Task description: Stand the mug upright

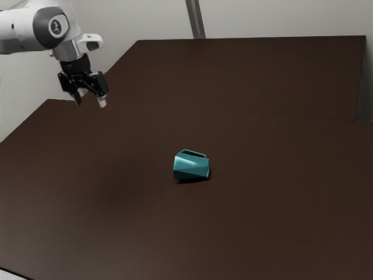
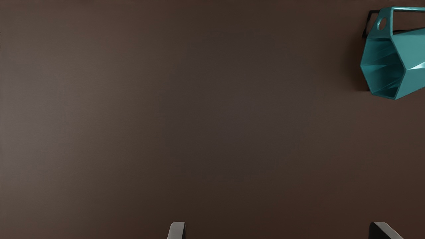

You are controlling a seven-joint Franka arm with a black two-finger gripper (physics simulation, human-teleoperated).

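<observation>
"How does the hand stand?"

"The black, two-fingered, hard-shelled gripper (image 1: pixel 90 105) is wide apart, with nothing between its fingers, up in the air."

"And beyond it?"

"A teal, faceted mug, perhaps ceramic or plastic (image 1: pixel 192 167), well apart from the gripper, toward the exterior view's right. It lies on its side on the flat, dark brown, matt table (image 1: pixel 262 227)."

"So it isn't upright. What worries you?"

"The reach, first. The mug sits off to one side of the gap between the fingers, so coming straight down would close on nothing, and a fingertip dragged across could shove it."

"Then the grip?"

"Its slanted facets give poor flats. Pinched off-square, I'd expect it to twist or roll out. And the angular teal handle loop (image 2: pixel 408 9) runs along one side, where a finger could catch and skew it."

"Say it's held well."

"Then the turn. Its open mouth (image 2: pixel 383 66) must end up on top; too little tilt, or letting go before the base is flat, and it topples again."
</observation>
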